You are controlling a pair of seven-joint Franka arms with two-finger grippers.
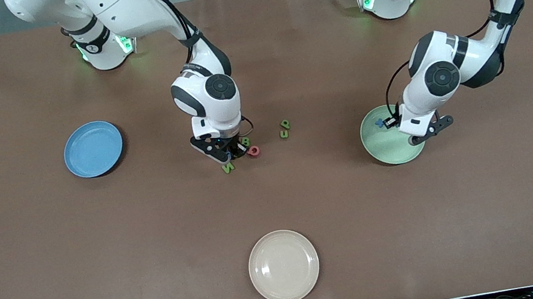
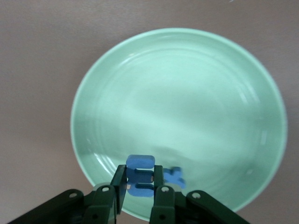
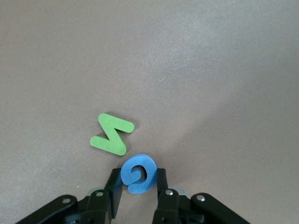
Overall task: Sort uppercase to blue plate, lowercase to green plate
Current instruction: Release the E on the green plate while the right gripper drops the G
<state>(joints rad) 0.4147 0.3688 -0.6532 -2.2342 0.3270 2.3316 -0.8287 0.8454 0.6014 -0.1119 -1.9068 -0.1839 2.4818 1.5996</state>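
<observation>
Foam letters are seen as tiny, flat, thick-cut pcs in blue, green and pink-red. A blue G (image 3: 137,174) is pinched between the fingers of the right gripper (image 3: 138,184), jaws closed in on its sides, down at the table approx. mid-table; whether it is lifted off the surface can't be told. Just beside it a green N (image 3: 112,134) lies flat on the brown table (image 1: 150,234). In the front view a green B (image 1: 245,142) and a pink-red round Q (image 1: 254,151) are seen touching or nearly touching, right next to the right gripper, and two more green letters, p (image 1: 285,124) and u (image 1: 284,133), lie close together a bit toward the left arm's end. A blue m (image 2: 140,175) is clamped tight between the left gripper (image 2: 140,186) fingers, held over the green plate (image 2: 196,93) near its rim; a blue cross-shaped t (image 2: 176,176) lies in that plate, beside the m. Count: 4 uppercase (G, N, B, Q), 4 lowercase (m, t, p, u); 3 blue, 4 green, 1 pink-red. Plates: 3 total, 1 each. The blue plate (image 1: 93,149), round and shallow, sits toward the right arm's end w/ nothing on it; the mint green plate is at the left arm's end; a cream-white plate (image 1: 284,265) is nearest the front camera.
</observation>
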